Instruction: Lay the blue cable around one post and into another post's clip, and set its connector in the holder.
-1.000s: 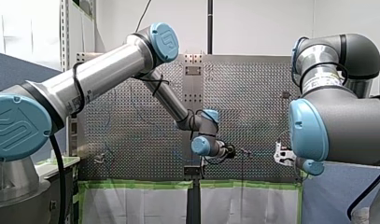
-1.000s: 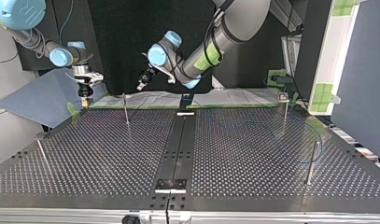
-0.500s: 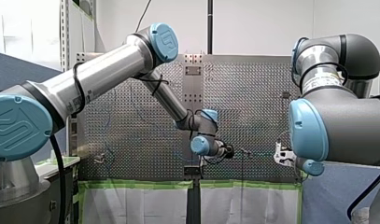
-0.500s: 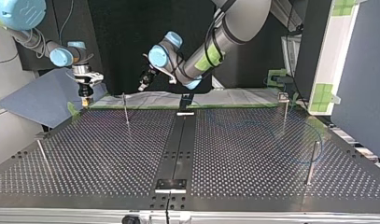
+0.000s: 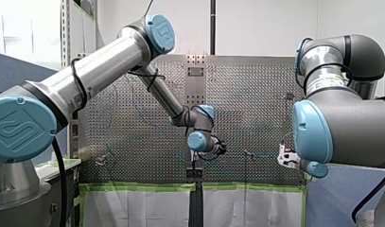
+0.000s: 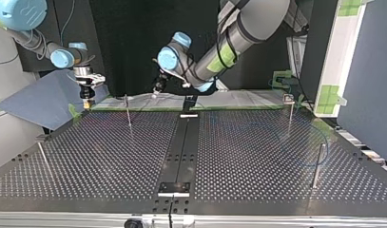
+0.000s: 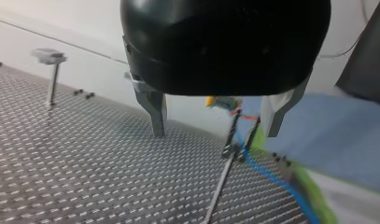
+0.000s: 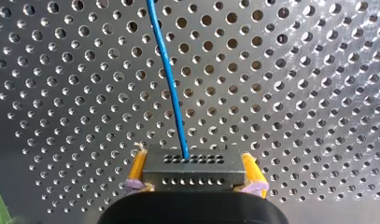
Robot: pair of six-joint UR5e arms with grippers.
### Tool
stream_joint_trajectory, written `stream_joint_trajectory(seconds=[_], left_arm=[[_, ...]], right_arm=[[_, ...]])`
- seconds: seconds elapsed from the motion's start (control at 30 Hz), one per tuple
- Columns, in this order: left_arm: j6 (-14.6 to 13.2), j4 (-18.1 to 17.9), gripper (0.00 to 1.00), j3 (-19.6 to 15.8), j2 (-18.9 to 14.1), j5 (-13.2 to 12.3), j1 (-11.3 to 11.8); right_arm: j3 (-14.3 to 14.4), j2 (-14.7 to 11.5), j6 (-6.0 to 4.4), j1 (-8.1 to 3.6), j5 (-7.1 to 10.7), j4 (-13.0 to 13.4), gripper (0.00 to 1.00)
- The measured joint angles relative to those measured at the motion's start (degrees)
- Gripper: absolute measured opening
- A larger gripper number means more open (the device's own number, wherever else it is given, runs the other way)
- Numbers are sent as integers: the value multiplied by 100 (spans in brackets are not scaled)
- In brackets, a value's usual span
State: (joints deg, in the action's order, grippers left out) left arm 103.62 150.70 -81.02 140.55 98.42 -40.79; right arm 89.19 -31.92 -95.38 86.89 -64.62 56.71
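my right gripper [image 8: 192, 181] is clamped on the black connector [image 8: 193, 169]. the blue cable [image 8: 171, 88] runs straight ahead of it over the table [image 8: 295, 93]. my left gripper [image 7: 215, 119] hangs spread, a post [image 7: 230, 137] ahead between its fingers, the cable seemingly at its top.

my left gripper [image 6: 157, 90] shifted, nearer centre strip [image 6: 181, 142]

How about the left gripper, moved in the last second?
Yes. In the top view my left gripper has shifted rightward, away from the thin post toward the black centre strip.
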Motion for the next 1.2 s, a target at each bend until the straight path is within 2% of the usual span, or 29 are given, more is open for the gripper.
stream_joint_trajectory(seconds=[0.3, 0.67, 0.87, 1.03, 1.2], left_arm=[[205, -400, 100, -403, -403, 403, 58], [228, -1011, 100, -1030, -1031, 1031, 69], [224, -1088, 100, -1336, -1335, 1167, 42], [230, -1100, 100, -1583, -1584, 1233, 42], [229, -1134, 100, -1884, -1883, 1406, 83]], right_arm=[[-1, 4, -48, -1, -7, -36, 19], [-1, 17, -89, -4, 4, -27, 19], [-1, 32, -140, -6, 58, -4, 19], [-1, 40, -155, -3, 77, -1, 19], [-1, 47, -158, 3, 80, -12, 19]])
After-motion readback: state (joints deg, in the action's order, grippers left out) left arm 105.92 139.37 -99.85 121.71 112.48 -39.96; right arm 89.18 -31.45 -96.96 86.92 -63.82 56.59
